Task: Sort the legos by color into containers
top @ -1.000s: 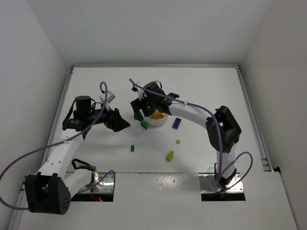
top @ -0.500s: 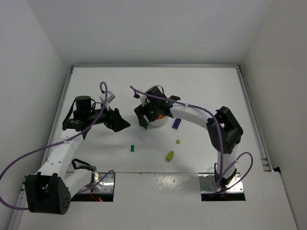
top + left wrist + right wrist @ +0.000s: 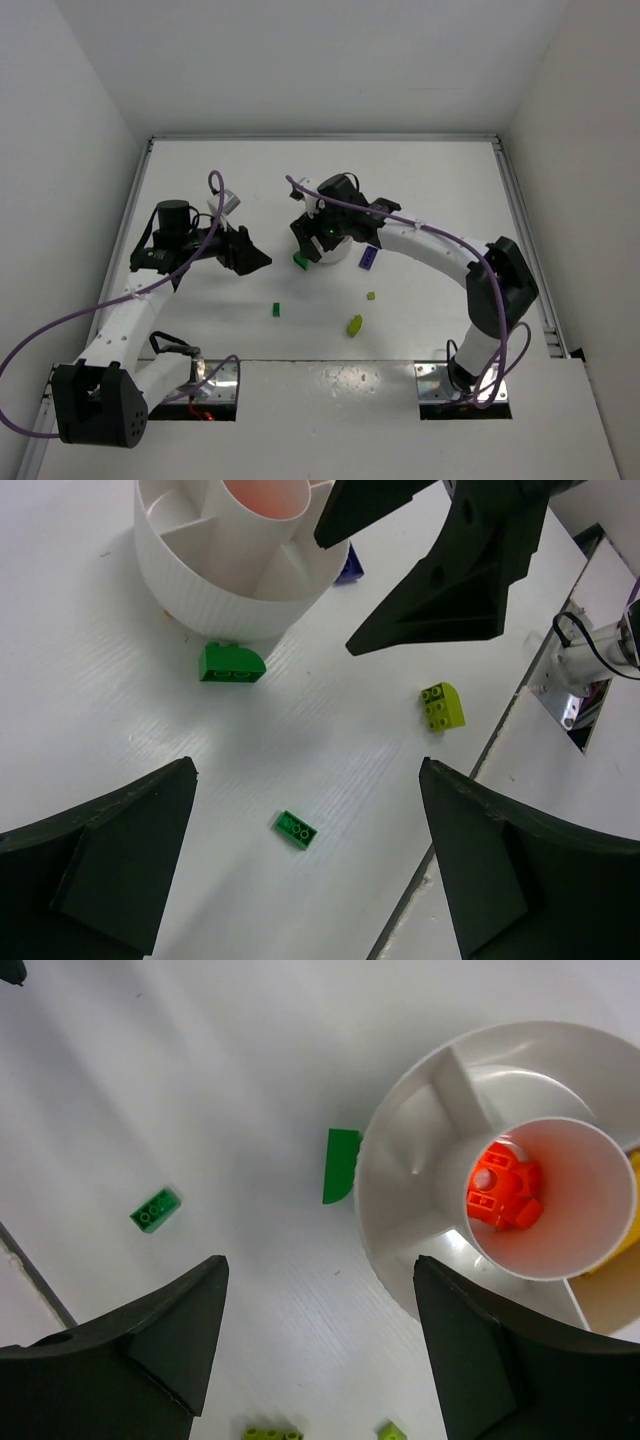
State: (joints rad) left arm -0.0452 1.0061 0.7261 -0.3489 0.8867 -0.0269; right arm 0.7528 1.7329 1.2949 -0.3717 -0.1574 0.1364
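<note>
Above the dish (image 3: 385, 1230), right hand (image 3: 320, 1260) spread; left hand (image 3: 307, 770) spread; red-orange legos (image 3: 505, 1195) in centre well (image 3: 575, 1150).

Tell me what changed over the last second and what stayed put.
The right arm swung its elbow out to the right, and its open, empty right gripper shifted slightly over the white dish. Nothing was visibly gripped or released. The left gripper, the green brick beside the dish and the other loose bricks stayed put.

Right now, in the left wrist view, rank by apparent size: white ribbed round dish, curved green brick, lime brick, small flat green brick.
1. white ribbed round dish
2. curved green brick and lime brick: too alike to rank
3. small flat green brick
</note>
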